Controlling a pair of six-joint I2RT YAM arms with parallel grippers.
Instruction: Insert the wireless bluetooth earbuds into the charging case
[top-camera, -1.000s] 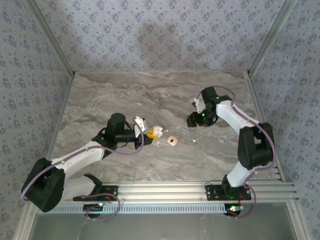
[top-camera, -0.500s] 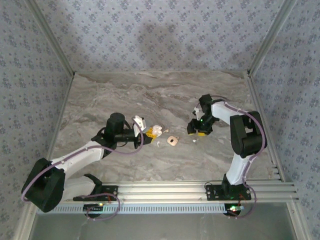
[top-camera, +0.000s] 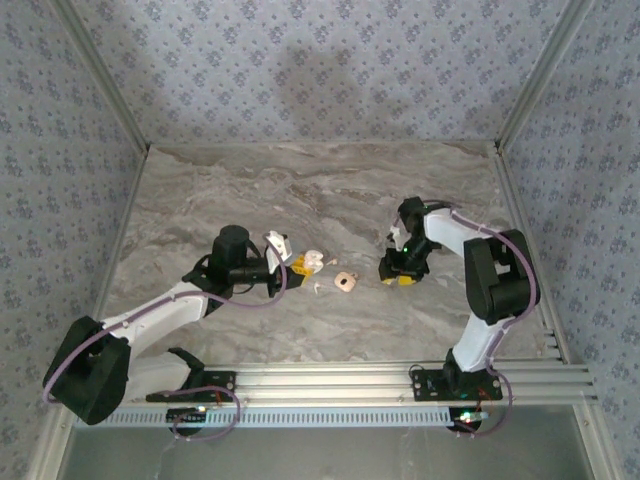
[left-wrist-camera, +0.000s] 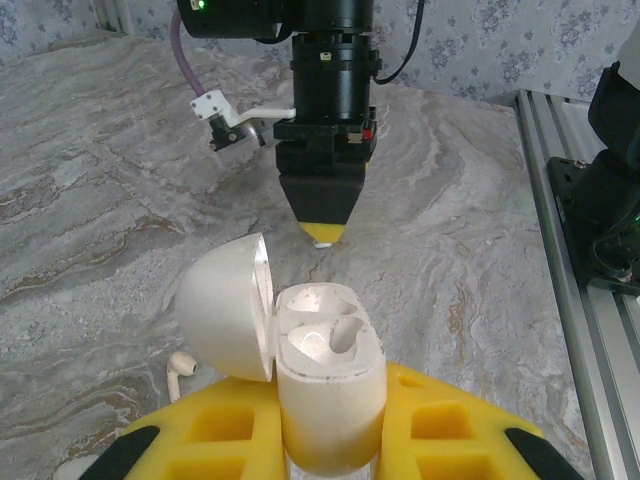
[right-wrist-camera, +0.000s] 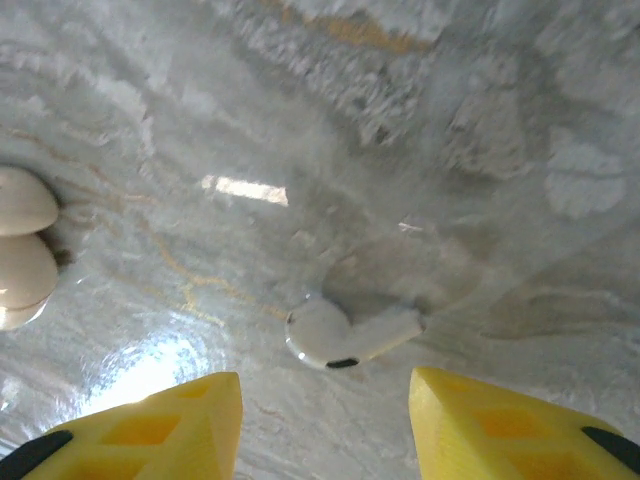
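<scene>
Left pincer (left-wrist-camera: 330, 445): closed on the charging case (left-wrist-camera: 330, 385), with a yellow finger pressed to each side of its lower body; sits left of centre in the top view.
Charging case: upright at the bottom centre of the left wrist view, with the lid (left-wrist-camera: 228, 318) swung open to the left and the wells facing up.
Right pincer (right-wrist-camera: 325, 400): jaws partly open and gripping nothing, tips pointed down at the worktop (top-camera: 250, 190); right of centre in the top view.
First earbud (right-wrist-camera: 345, 335): lying on the worktop at the centre of the right wrist view, between the two yellow fingers and clear of both.
Second earbud (left-wrist-camera: 181, 367): on the worktop at the lower left of the left wrist view, just beside the open lid.
Tan piece (top-camera: 346, 283): on the worktop between the two pincers.
</scene>
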